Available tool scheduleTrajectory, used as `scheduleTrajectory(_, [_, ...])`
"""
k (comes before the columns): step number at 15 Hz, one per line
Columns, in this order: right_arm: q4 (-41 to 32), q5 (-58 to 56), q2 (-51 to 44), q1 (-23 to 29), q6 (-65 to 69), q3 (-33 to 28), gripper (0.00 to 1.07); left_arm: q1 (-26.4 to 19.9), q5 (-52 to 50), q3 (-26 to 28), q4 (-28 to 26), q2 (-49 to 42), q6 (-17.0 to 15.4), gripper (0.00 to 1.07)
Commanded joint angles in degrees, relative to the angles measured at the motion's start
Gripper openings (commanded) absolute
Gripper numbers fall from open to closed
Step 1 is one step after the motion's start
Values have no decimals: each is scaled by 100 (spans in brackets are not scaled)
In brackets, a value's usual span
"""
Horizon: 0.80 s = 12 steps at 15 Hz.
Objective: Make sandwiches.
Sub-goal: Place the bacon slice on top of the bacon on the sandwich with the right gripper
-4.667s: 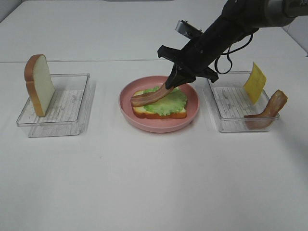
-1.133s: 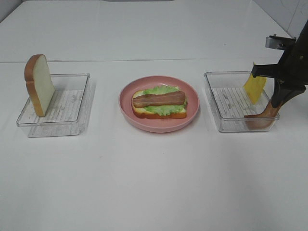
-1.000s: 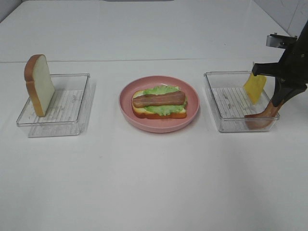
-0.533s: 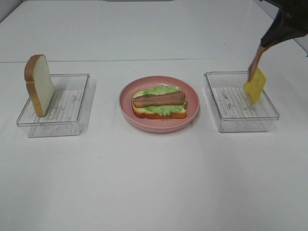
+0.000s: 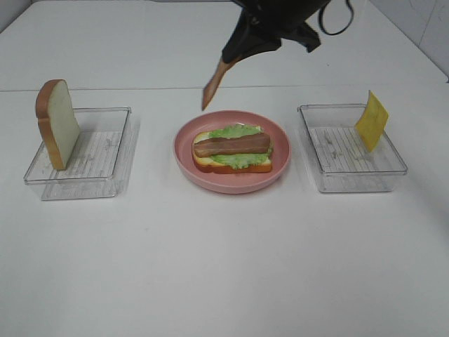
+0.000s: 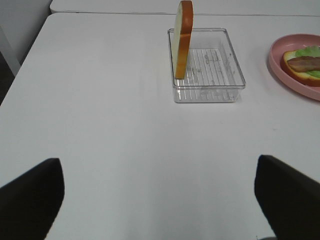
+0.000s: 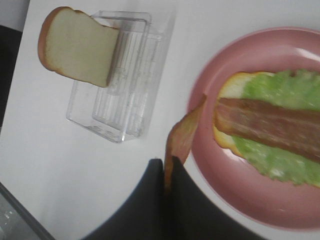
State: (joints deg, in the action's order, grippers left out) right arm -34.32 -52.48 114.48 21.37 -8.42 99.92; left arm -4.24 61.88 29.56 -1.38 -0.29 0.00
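Your right gripper (image 5: 229, 57): jaws clamped on end of held bacon strip (image 5: 211, 86). The strip is limp, glossy, reddish-brown, and hangs in air by left rim of round pink plate (image 5: 231, 187).

Sandwich (image 5: 233, 149) sits on plate, open-faced: white bread base, ruffled green lettuce (image 5: 242, 160), flat laid bacon strip (image 5: 233, 145) on top.

Your left gripper (image 6: 159, 162): jaws wide, holding nothing.

Thick brown-crusted bread slice (image 5: 57, 123) stands upright in left tray (image 5: 105, 184), clear and ribbed. Thin yellow cheese square (image 5: 372, 121) leans in right tray (image 5: 351, 184).

Bench (image 5: 224, 267): smooth, matte white.
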Motion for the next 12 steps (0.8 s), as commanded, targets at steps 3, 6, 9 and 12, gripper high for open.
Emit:
scheduleTrajectory(3, [-476, 34, 1346, 275, 103, 1186, 0, 23, -57, 0, -11, -109, -29, 95])
scheduleTrajectory(6, [-476, 52, 1942, 258, 132, 1501, 0, 23, -57, 0, -11, -109, -29, 95])
scheduleTrajectory(9, [-241, 29, 2160, 246, 189, 1501, 0, 23, -57, 0, -11, -109, -29, 95])
scheduleTrajectory(12, [1071, -86, 2080, 143, 619, 1501, 0, 23, -57, 0, -11, -109, -29, 95])
